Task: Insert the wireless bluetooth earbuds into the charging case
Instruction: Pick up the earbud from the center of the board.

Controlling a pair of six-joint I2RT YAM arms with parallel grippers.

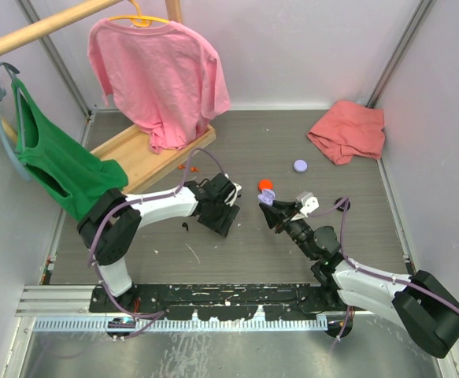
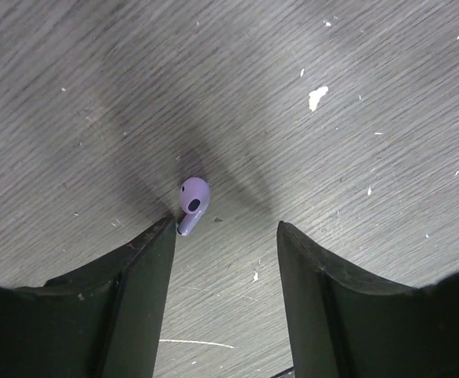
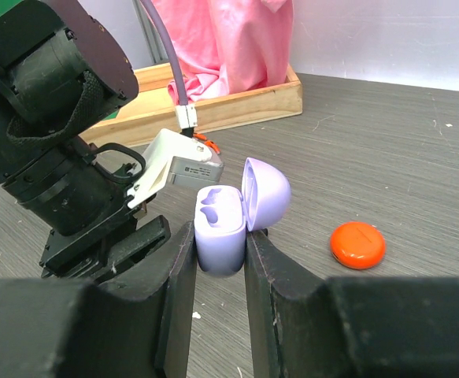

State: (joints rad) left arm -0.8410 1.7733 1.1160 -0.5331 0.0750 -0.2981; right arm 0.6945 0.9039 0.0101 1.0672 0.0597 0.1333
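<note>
A lilac earbud (image 2: 192, 201) lies on the grey table, its stem touching the tip of one finger (image 2: 146, 272) of my left gripper (image 2: 225, 224). That gripper is open, with bare table between the jaws. In the top view the left gripper (image 1: 220, 214) points down at the table and hides the earbud. My right gripper (image 3: 220, 236) is shut on the lilac charging case (image 3: 218, 230), held upright with its lid (image 3: 265, 192) flipped open and both wells empty. In the top view the charging case (image 1: 266, 200) sits in the right gripper (image 1: 270, 206), just right of the left gripper.
An orange round case (image 3: 357, 244) lies right of the held case, behind it in the top view (image 1: 266, 185). A lilac round case (image 1: 300, 165) lies farther back. Small orange bits (image 1: 186, 167) lie by the wooden rack base (image 1: 146, 153). A salmon cloth (image 1: 349, 131) is at the back right.
</note>
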